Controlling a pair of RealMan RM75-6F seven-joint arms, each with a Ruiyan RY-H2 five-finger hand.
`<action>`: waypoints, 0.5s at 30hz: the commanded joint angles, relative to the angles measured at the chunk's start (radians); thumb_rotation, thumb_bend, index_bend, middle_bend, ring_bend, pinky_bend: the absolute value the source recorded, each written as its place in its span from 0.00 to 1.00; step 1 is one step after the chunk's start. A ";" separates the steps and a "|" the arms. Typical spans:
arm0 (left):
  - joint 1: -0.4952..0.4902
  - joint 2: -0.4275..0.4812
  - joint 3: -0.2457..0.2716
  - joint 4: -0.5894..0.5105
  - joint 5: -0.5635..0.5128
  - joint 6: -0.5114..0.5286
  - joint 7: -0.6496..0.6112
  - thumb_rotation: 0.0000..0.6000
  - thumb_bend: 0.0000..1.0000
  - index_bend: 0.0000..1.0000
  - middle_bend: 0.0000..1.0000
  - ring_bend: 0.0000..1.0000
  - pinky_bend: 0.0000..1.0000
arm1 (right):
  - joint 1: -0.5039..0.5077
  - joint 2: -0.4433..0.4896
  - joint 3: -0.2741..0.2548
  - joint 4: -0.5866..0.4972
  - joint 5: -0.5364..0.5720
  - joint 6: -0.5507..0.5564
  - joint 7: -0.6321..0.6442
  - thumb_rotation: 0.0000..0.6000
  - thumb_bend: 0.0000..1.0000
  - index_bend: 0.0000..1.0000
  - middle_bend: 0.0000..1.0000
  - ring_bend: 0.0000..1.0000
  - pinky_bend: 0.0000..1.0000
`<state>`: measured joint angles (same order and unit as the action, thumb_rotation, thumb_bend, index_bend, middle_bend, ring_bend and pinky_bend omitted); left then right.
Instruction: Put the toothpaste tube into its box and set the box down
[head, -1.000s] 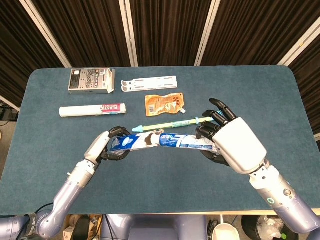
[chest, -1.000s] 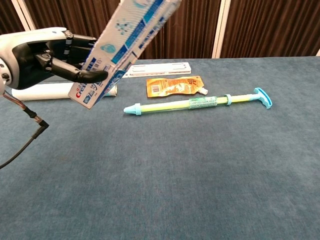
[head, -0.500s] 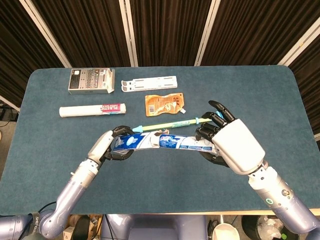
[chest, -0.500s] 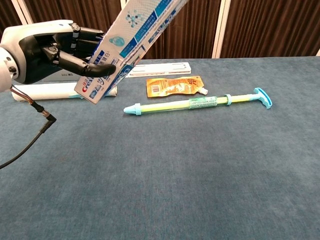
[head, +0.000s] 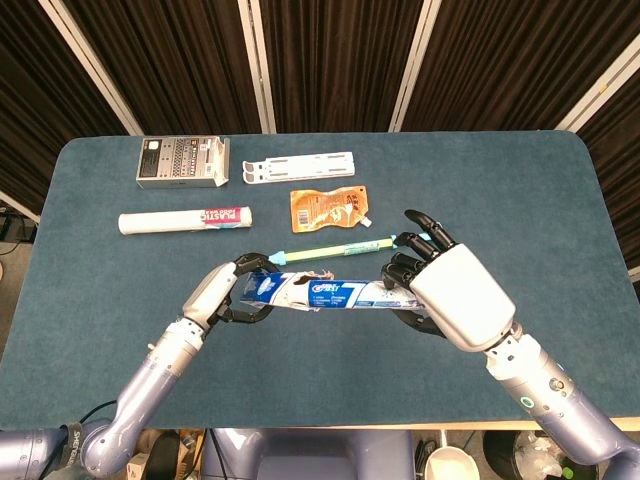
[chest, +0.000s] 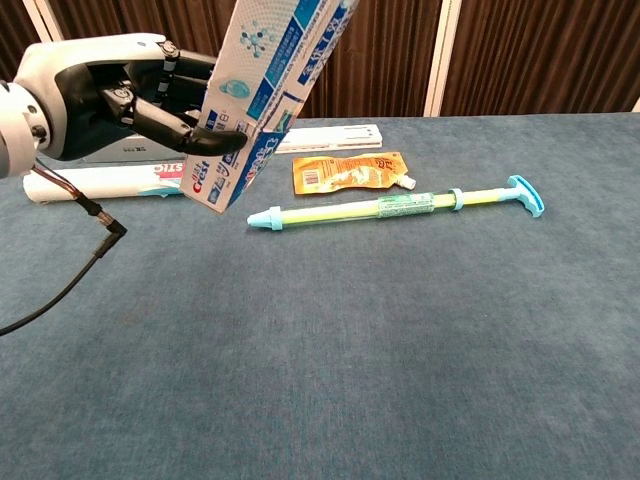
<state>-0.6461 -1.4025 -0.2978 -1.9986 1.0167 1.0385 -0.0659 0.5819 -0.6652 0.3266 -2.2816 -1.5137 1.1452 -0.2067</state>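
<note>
Above the table, both hands' fingers (head: 398, 268) clamp the toothpaste box (head: 320, 293) ends.

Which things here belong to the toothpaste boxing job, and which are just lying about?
In the job: toothpaste box, held by left hand and right hand.

Lying about: yellow-green toy wand, orange pouch, white tube, grey carton, white strip.

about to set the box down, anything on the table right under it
Nothing visible: the box, held by the left hand and right hand, hangs over bare table. The yellow-green toy wand lies just behind it.
</note>
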 joint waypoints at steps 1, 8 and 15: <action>-0.002 0.012 0.004 -0.008 -0.016 0.000 0.011 1.00 0.36 0.37 0.35 0.17 0.24 | -0.006 -0.003 -0.004 0.003 -0.002 0.008 0.007 1.00 0.50 0.69 0.64 0.31 0.12; -0.004 0.041 0.008 -0.025 -0.060 0.000 0.034 1.00 0.36 0.37 0.35 0.17 0.24 | -0.013 0.008 -0.009 0.020 -0.026 0.016 -0.018 1.00 0.50 0.69 0.64 0.31 0.12; -0.022 0.069 -0.002 -0.077 -0.129 0.027 0.108 1.00 0.36 0.37 0.35 0.17 0.24 | -0.013 -0.011 -0.013 0.055 -0.072 0.034 -0.100 1.00 0.52 0.69 0.64 0.31 0.12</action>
<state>-0.6613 -1.3408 -0.2964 -2.0642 0.9010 1.0588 0.0268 0.5671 -0.6677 0.3165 -2.2358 -1.5721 1.1768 -0.2893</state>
